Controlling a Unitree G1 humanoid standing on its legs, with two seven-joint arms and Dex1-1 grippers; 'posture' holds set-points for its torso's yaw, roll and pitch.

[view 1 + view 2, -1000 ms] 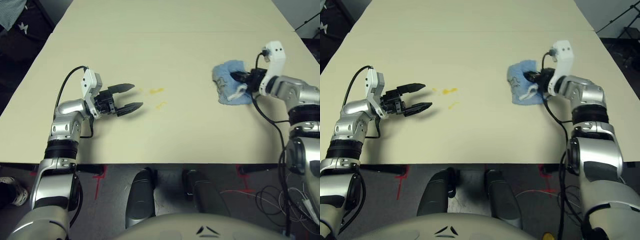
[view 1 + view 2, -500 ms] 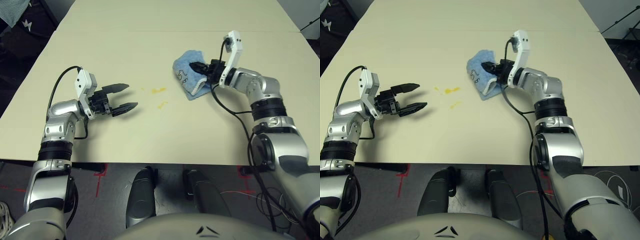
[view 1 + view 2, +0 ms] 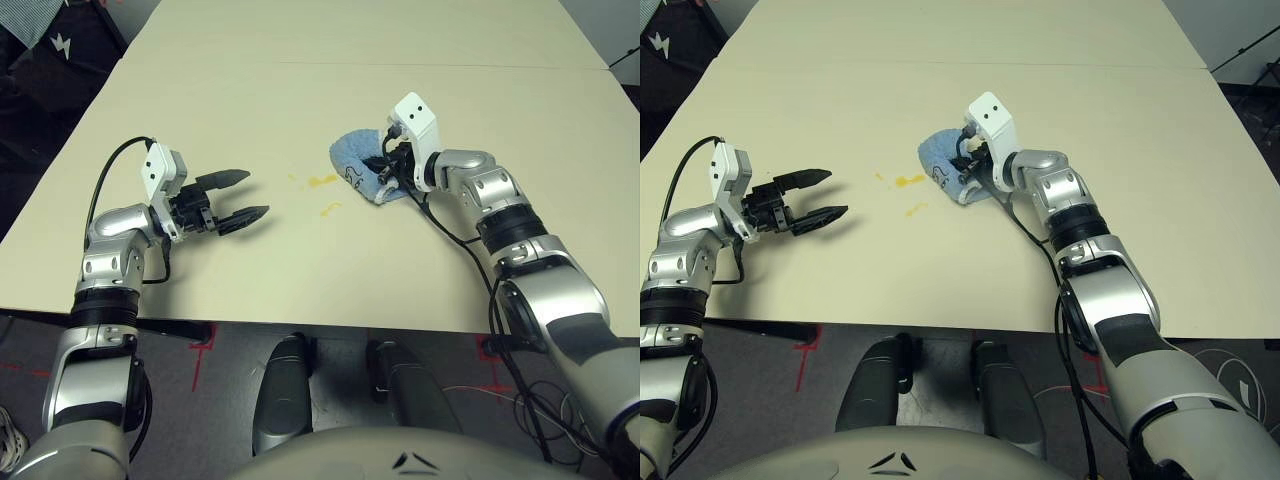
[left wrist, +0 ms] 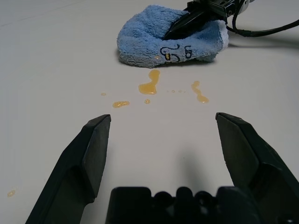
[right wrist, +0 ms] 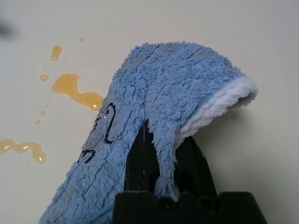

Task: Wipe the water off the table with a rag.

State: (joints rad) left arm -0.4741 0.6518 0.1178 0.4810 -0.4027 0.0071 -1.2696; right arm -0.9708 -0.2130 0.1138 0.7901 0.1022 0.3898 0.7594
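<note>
Table (image 3: pixel 300 110) with bunched blue rag (image 3: pixel 358 172)

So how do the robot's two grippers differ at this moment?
The left gripper is open and holds nothing, while the right gripper is shut on the light blue rag. The left gripper hovers on one side of the yellow-orange water splotches; the right gripper presses the rag down at the other side, its edge reaching the nearest splotch. Both have two black fingers.

Right pincer (image 3: pixel 967 172) has dragged the light blue terry rag (image 3: pixel 943 166) leftward, up to the yellow-orange liquid splotches (image 3: pixel 909 181).
</note>
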